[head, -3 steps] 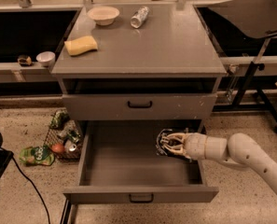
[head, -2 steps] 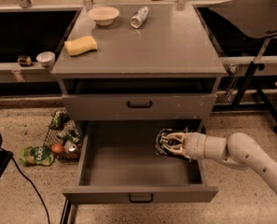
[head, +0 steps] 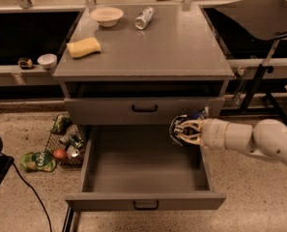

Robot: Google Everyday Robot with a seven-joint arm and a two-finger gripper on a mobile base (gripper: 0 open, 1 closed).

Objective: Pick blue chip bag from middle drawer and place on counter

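Up and left of the gripper (head: 184, 132): grey counter (head: 172, 47). Just below and left: middle drawer (head: 143, 166), pulled out. Clamped between the pale fingers (head: 190, 126), over the drawer's right rear corner: blue chip bag (head: 177, 128), lettering too small to read. Far up-left, on the counter: yellow sponge (head: 83, 47), bowl (head: 107, 16), can (head: 144, 18).

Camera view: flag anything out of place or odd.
Green pouch and a basket of packets sit on the floor left of the cabinet; a can lies tipped on the counter. The gripper holds the blue chip bag over the open middle drawer, right side.
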